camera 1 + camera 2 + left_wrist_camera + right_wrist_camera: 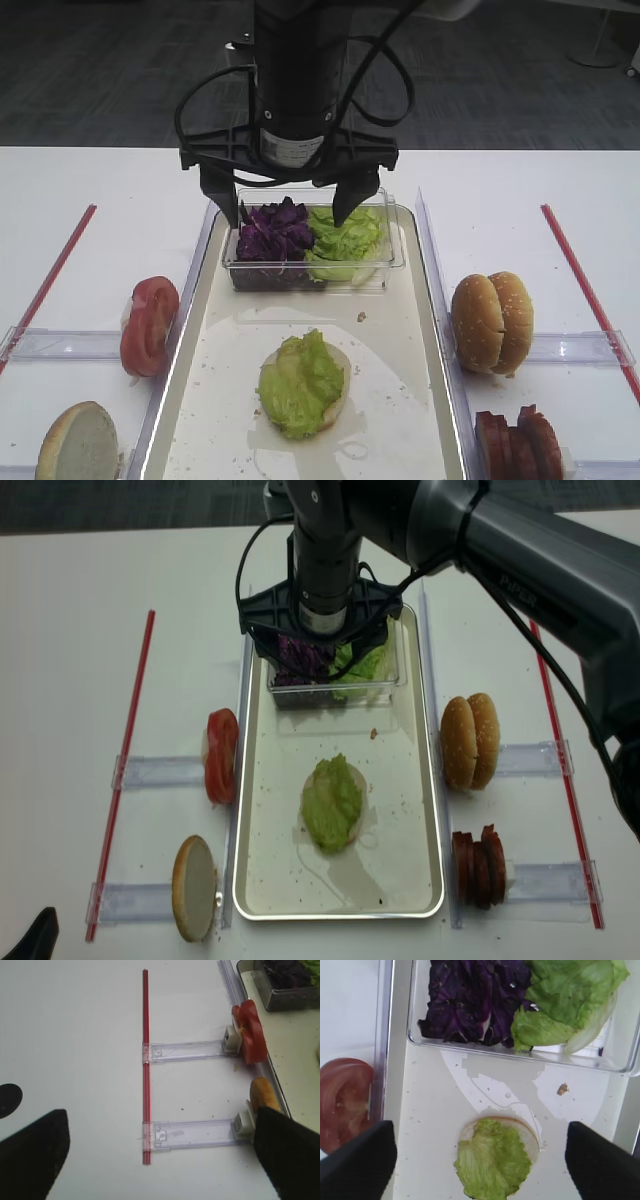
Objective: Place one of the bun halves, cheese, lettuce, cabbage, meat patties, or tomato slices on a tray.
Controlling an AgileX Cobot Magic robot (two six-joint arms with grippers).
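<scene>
On the cream tray lies a pale bun half with a lettuce leaf on top. My right gripper hangs open and empty above the tray's far end, its fingers straddling the clear box of purple cabbage and lettuce. Its wrist view looks down on the topped bun between wide-apart fingers. My left gripper is open over bare table to the left. Tomato slices stand left of the tray, meat patties at the right. Cheese is out of view.
A cut bun half stands on edge at the front left, and two seeded bun halves at the right, all on clear plastic holders. Red strips mark the table's sides. Crumbs speckle the tray.
</scene>
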